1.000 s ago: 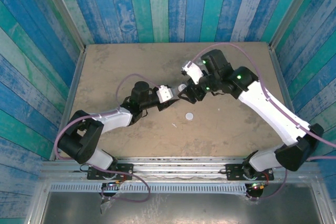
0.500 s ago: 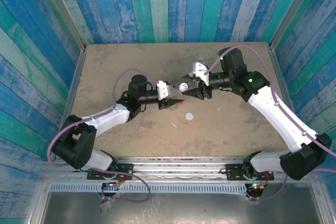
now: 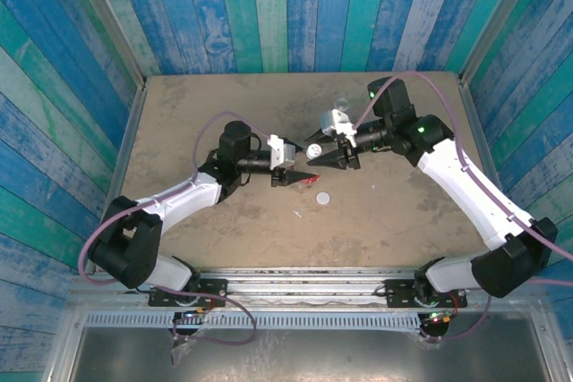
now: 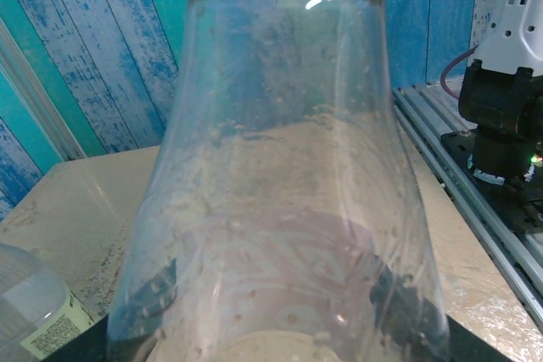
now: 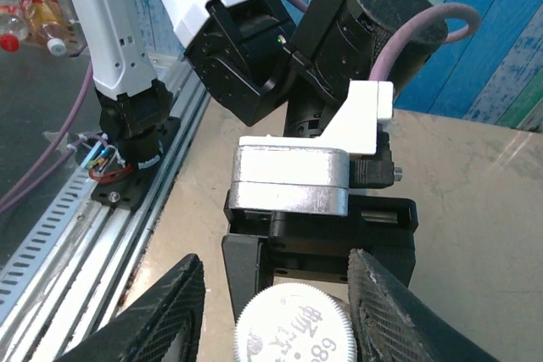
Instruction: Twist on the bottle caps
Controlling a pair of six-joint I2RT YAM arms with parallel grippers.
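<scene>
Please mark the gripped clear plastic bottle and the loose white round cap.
gripped clear plastic bottle (image 4: pixel 280 209): left wrist view, shoulder wall.
loose white round cap (image 3: pixel 322 196): top external view, top face.

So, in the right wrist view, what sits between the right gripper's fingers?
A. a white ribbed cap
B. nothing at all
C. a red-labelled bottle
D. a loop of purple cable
A: a white ribbed cap with printing on its top sits between the two fingers of the right gripper.
</scene>
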